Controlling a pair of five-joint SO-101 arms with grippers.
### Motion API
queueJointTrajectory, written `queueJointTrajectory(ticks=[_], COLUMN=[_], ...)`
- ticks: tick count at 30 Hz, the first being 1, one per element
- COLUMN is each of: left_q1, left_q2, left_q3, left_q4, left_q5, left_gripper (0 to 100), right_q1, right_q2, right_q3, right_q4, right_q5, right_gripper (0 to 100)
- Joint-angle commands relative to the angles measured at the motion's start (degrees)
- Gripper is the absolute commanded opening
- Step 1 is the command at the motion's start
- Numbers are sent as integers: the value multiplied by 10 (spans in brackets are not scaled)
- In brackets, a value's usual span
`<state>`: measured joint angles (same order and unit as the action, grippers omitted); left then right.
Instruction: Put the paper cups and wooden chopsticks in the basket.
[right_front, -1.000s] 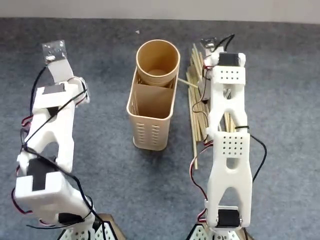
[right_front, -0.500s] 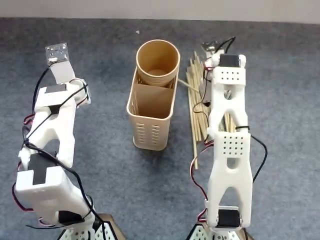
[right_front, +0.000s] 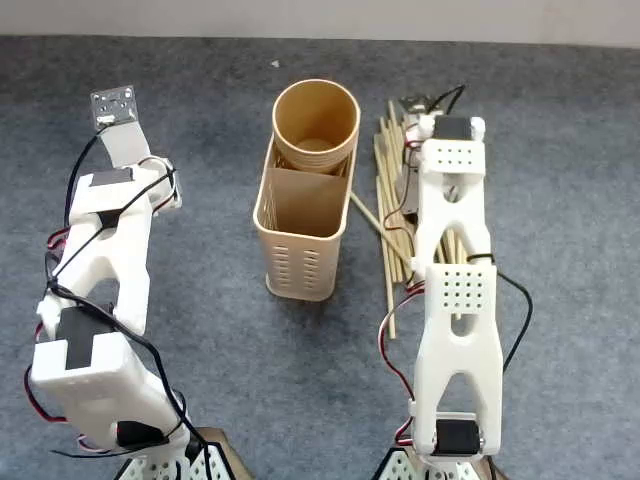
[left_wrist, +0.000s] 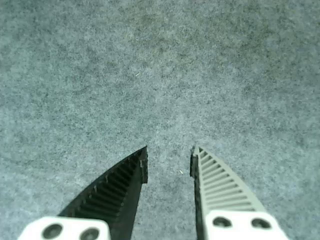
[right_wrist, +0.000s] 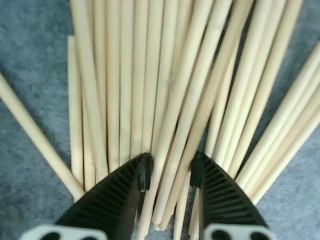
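The left hand (left_wrist: 170, 155) is partly open, its dark and pale toothed fingers set a moderate gap apart; it holds nothing and has grey, felt-like counter (left_wrist: 160, 75) beneath it; the high view places this arm at the side of the basket away from the chopsticks, well apart from it.

The right hand (right_wrist: 171, 162) is also partly open, with both dark fingers pointing down into the pile of wooden chopsticks (right_wrist: 165, 75); two or three sticks run through the gap between the fingertips, while others fan out on either side; the jaws are not closed on any of them, and whether the tips press on the wood cannot be told.

In the high view the chopsticks (right_front: 390, 230) lie on the counter just beside the beige basket (right_front: 300, 260), mostly lengthwise under the right arm; one stick (right_front: 365, 210) lies slantwise between the basket's wall and the pile, and it shows as a loose diagonal (right_wrist: 35, 135) in the right wrist view.

The paper cups (right_front: 300, 125) stand upright, nested as a stack, in the basket's far compartment; the basket stands between the two arms.
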<state>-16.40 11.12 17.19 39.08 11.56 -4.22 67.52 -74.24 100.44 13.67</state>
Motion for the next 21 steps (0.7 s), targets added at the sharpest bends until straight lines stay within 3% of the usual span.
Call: queueJointTrajectory(ticks=[1, 5, 9, 21], left_q1=[7, 7, 7, 7], left_q2=[-6, -6, -6, -6], left_q3=[-21, -21, -21, -20], left_q4=[-8, -8, -8, -8], left_q5=[2, 2, 2, 2], left_gripper=[168, 168, 168, 168], right_q1=[-27, -25, -17, -10], right_q2=[17, 26, 26, -28], right_q3=[-2, -2, -7, -7], right_q4=[6, 7, 7, 7], right_q5=[4, 4, 2, 1], right_gripper=[146, 126, 2, 5])
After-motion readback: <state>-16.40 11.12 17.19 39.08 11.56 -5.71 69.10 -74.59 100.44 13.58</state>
